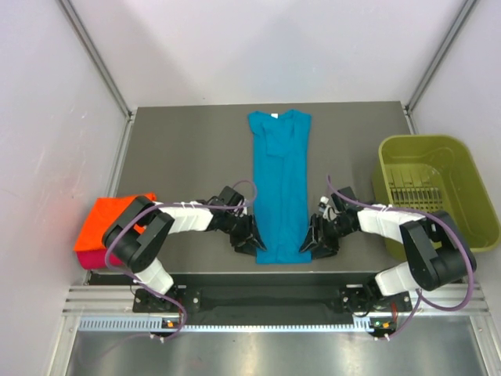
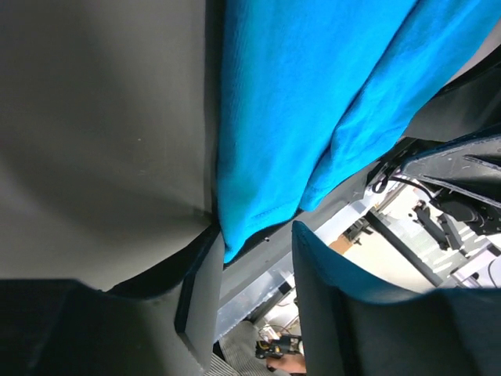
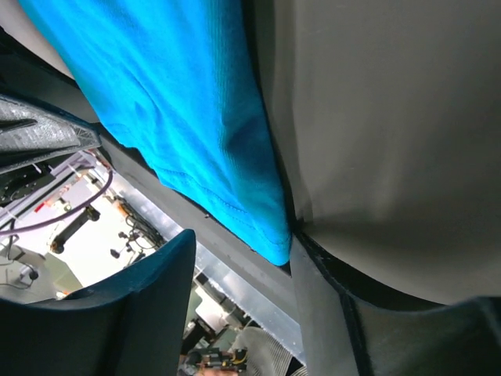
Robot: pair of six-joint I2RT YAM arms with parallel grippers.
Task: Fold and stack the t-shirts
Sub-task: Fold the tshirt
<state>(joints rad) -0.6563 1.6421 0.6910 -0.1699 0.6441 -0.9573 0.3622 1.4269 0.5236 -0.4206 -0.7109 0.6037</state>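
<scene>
The narrow-folded teal-blue cloth t-shirt [image 1: 280, 188] lies on the dark bench [image 1: 180, 157], long axis running away from the arms. The left end effector [image 1: 252, 239] and right end effector [image 1: 313, 241] flank its near hem corners, equally close, jaws apart, clamping nothing.

The dark grey table [image 1: 180, 157] carries a teal-blue t-shirt [image 1: 280, 188] down its middle, folded into a long narrow strip, collar toward the far edge and hem at the near edge. At the left edge lies a magenta-pink t-shirt [image 1: 92, 258] under an orange t-shirt [image 1: 102, 223]. An olive-green basket [image 1: 462, 168] sits at the right edge
</scene>
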